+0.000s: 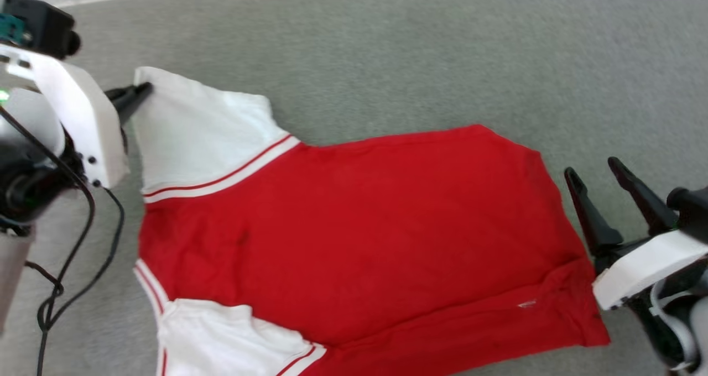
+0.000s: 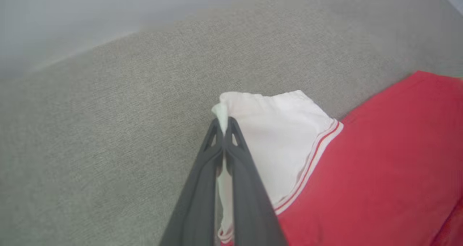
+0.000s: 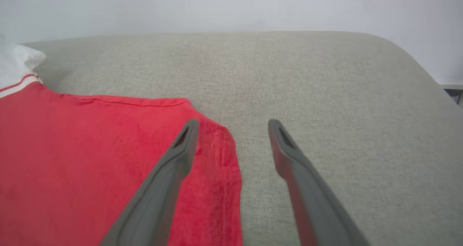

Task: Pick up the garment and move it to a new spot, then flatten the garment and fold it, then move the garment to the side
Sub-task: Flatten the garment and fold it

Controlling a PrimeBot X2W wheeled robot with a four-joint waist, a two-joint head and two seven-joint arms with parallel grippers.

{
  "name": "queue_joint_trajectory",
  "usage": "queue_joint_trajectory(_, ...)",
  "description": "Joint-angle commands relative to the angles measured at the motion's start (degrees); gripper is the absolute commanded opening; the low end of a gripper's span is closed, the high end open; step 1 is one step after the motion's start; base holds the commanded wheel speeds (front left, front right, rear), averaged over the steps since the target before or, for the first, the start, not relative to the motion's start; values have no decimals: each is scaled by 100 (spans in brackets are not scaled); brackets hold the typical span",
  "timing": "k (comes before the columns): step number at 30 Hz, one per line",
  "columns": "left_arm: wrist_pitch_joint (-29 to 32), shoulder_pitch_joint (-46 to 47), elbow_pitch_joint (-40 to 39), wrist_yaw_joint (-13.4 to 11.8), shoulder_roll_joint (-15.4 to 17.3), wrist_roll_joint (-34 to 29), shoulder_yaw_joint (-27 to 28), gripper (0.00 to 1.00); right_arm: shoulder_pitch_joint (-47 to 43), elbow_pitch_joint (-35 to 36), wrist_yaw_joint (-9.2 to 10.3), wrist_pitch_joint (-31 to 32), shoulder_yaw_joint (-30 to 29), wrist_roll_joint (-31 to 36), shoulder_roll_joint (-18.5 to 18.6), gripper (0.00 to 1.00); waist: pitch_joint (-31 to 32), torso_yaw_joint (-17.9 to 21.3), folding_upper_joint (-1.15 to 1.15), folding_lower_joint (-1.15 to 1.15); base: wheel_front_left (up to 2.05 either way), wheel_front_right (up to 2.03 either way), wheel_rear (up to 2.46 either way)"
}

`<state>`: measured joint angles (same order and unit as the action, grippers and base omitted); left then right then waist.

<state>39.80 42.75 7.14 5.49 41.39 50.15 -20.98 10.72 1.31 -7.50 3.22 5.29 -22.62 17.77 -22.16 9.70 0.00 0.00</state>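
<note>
your left hand (image 2: pixel 225 124) is clenched on the outer corner of the white sleeve (image 2: pixel 275 137), and only a small tuft of cloth shows past its fingertips. the shirt (image 1: pixel 359 226) lies spread, plain red side up, on the grey padded surface (image 1: pixel 387 50), running from that hand across to your right hand (image 3: pixel 234 124). the right hand is released, fingers wide apart. one finger hangs over the red bottom corner (image 3: pixel 217 144) and the other over bare padding. neither finger touches down.

the main risk is that thin pinch. it sits right at the sleeve's edge, so a quick pull or the weight of the shirt could slide the cloth out of the left hand.

the second risk is moving with one hand only. with the right hand holding nothing, any lift or drag from the left would probably stretch the sleeve and bunch the red body towards the right hand.

if you close the right hand where it hangs, the shirt's edge lies below its fingers. it would close on air, well above the hem and the padding's cover. the other sleeve, on the near side of the left hand, looks rumpled and may fold under.
</note>
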Motion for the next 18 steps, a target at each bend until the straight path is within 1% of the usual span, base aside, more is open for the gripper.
queue_joint_trajectory(1,-106,-140,-187,19,-7,3,-7,0,68,109,2,325,14,-63,197,100,203,-267,0,0,0,0,0)
queue_joint_trajectory(5,-232,-427,-720,28,-17,24,-58,0,263,342,2,1502,97,-307,678,100,273,-506,0,0,0,0,0)
queue_joint_trajectory(8,-342,-618,-1155,-20,-19,0,-58,0,502,488,2,2409,138,-512,987,100,237,-676,0,0,0,0,0)
queue_joint_trajectory(12,-460,-829,-1693,-73,3,-65,-66,0,868,470,2,3495,244,-634,1277,100,129,-884,0,0,0,0,0)
queue_joint_trajectory(14,-516,-928,-1908,-97,-8,-90,-93,0,1025,352,2,4028,325,-710,1322,100,57,-978,0,0,0,0,0)
queue_joint_trajectory(15,-586,-989,-2125,-121,-20,-140,-107,0,1226,262,2,4453,387,-753,1336,100,-29,-1067,0,0,0,0,0)
queue_joint_trajectory(18,-653,-1063,-2378,-138,-54,-221,-169,0,1441,72,2,4874,592,-657,1451,100,-160,-1220,0,0,0,0,0)
